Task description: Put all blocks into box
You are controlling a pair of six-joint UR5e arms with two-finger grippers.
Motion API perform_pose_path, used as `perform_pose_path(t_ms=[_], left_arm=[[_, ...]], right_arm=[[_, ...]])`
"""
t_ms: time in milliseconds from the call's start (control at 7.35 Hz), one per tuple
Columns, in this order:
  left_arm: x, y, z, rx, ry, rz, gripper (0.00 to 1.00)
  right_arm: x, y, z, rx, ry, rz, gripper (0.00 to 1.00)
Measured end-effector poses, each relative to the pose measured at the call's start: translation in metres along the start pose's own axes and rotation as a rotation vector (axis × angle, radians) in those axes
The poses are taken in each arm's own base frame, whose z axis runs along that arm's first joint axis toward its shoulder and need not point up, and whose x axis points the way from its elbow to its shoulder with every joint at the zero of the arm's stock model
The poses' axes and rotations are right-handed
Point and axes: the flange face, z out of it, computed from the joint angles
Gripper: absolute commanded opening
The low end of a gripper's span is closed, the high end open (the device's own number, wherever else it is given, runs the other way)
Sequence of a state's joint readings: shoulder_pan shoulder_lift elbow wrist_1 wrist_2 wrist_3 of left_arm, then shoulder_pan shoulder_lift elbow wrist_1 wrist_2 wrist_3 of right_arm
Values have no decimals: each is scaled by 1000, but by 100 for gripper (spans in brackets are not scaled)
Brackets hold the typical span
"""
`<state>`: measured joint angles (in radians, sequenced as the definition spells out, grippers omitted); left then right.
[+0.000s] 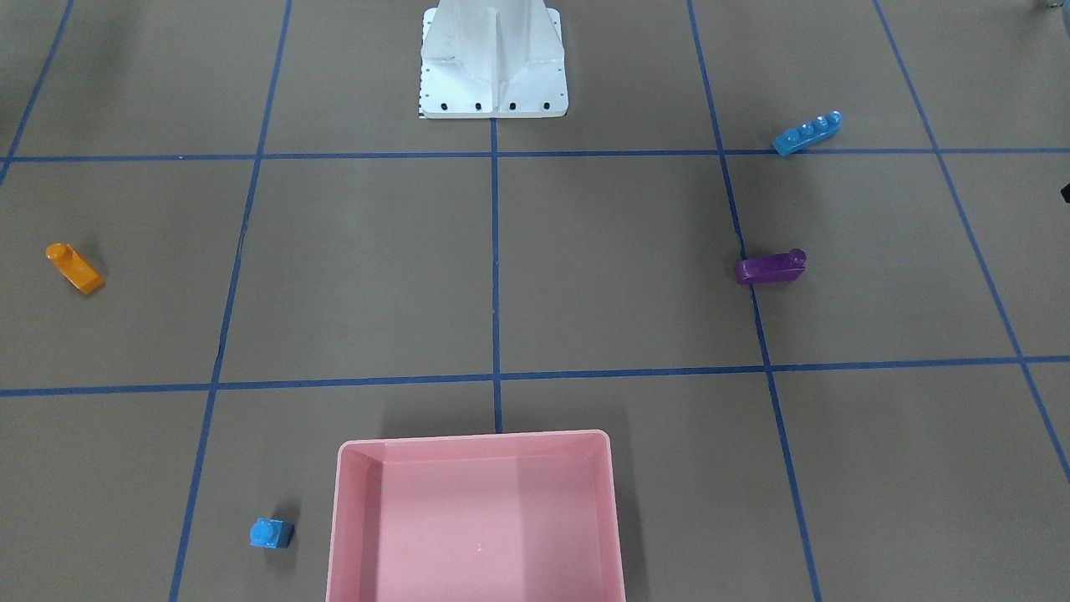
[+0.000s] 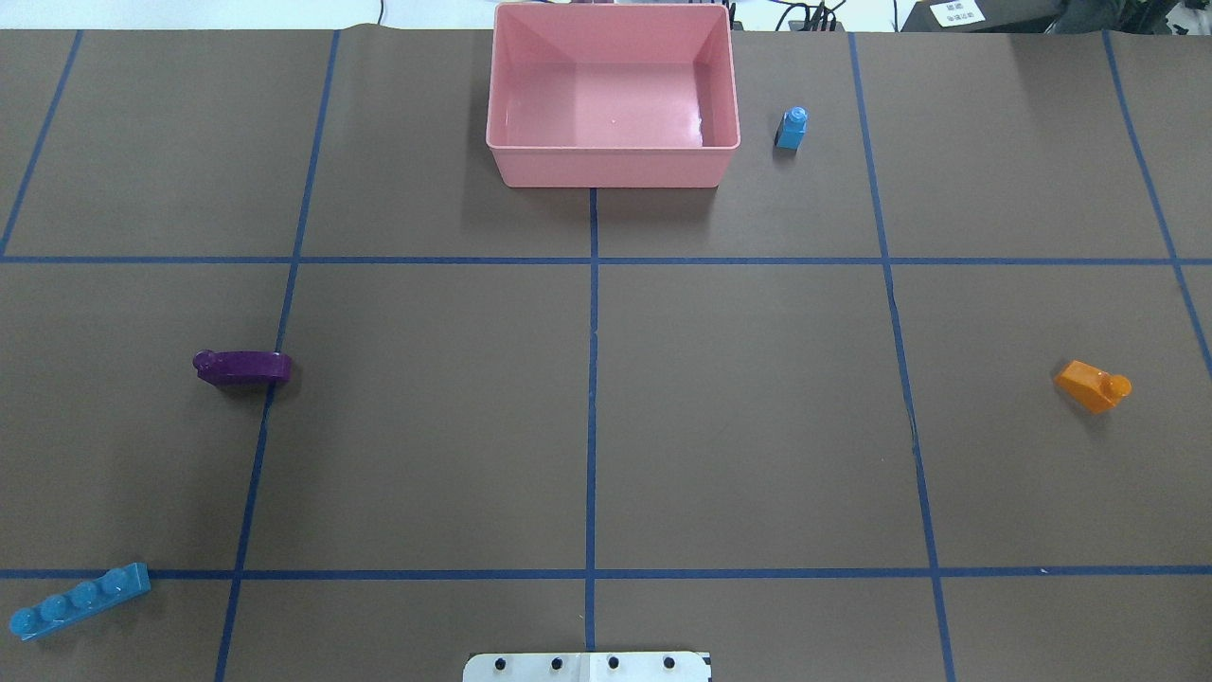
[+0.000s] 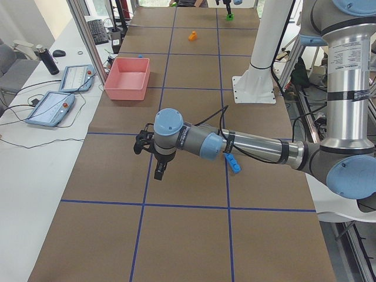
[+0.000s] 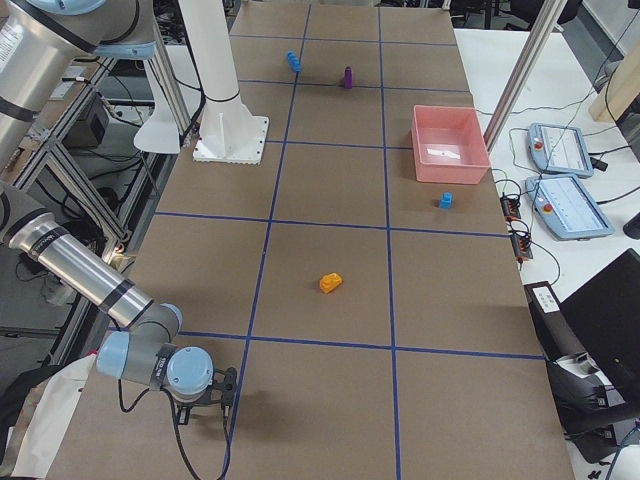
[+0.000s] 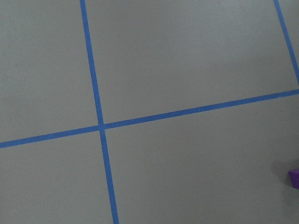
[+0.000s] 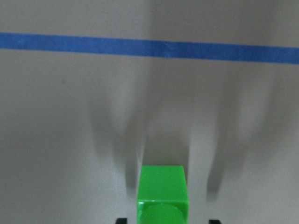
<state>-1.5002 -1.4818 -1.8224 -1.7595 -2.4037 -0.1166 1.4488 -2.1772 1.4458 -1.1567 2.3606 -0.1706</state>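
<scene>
The pink box stands empty at the table's far middle. The tiny blue block sits just right of it. The orange block lies at mid right, the purple block at mid left, the long blue block at near left. The green block shows in the right wrist view, between the fingertips of my right gripper, which stand apart from its sides. My left gripper hovers over the table near the purple block; it is open.
The white robot base stands at the near middle edge. Blue tape lines divide the brown table into squares. Two control tablets lie on the side bench beyond the box.
</scene>
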Motion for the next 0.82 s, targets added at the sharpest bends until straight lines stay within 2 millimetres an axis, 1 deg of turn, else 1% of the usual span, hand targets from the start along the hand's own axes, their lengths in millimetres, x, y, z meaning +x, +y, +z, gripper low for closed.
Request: perform_pose_path(t_ms=[272, 408, 545, 681, 817], left_arm=[[0, 0, 0, 0, 1, -2, 100], [3, -1, 2, -3, 5, -15, 100], [13, -4, 8, -11, 17, -47, 100], [31, -7, 20, -15, 37, -85, 100], [50, -8, 31, -12, 60, -114, 100]], right_arm=[[2, 2, 2, -4, -4, 9, 0], [-5, -6, -4, 12, -20, 6, 0], [-21, -27, -21, 54, -45, 6, 0], [-47, -63, -50, 117, -63, 31, 0], [-77, -108, -86, 185, -77, 67, 0]])
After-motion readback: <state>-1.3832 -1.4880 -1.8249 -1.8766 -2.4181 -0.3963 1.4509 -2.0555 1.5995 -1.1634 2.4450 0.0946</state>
